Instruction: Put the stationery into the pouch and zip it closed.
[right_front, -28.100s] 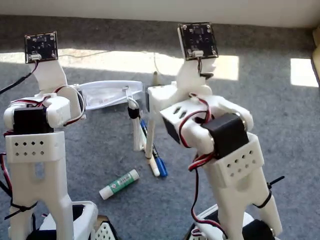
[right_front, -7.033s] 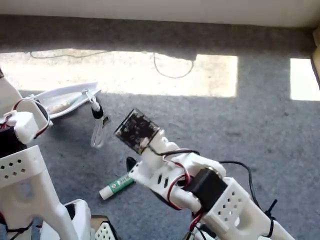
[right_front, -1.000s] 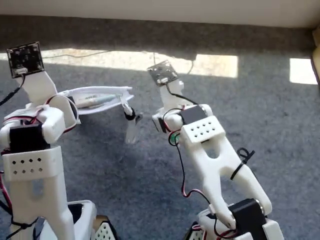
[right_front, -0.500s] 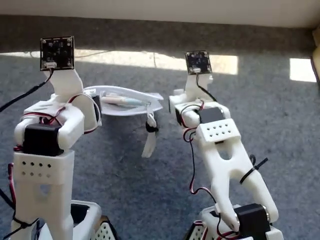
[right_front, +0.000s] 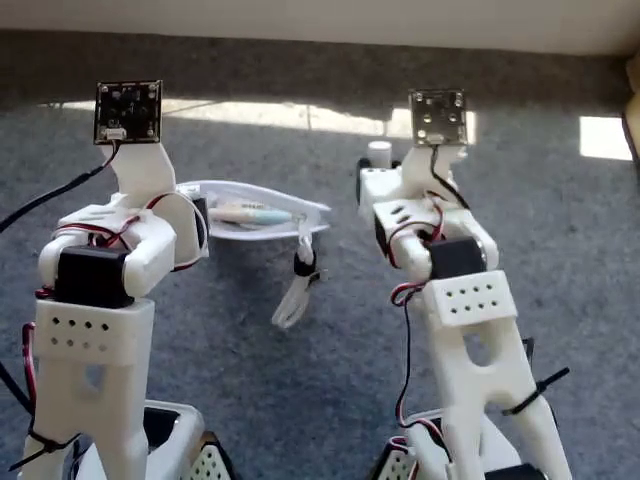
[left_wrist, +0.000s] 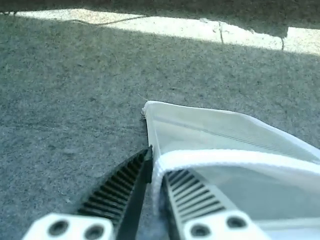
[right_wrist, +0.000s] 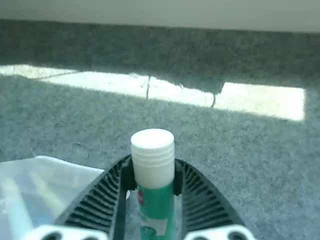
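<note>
A clear pouch with a white zip edge hangs above the grey carpet, held at one end by my left gripper, which is shut on its rim. Pens show through its wall. A white strap with a black clip dangles from its other end. My right gripper is shut on a glue stick, green-bodied with a white cap, held upright just beside the pouch's free end.
Grey carpet covers the floor, with sunlit patches along the far side below a pale wall. The arms' white bases stand at the near edge. A thin cable lies on the far carpet.
The right arm has swung from beside the pouch's strap to the right and down, carrying the glue stick. The left arm and pouch shifted slightly right; the strap swings lower.
</note>
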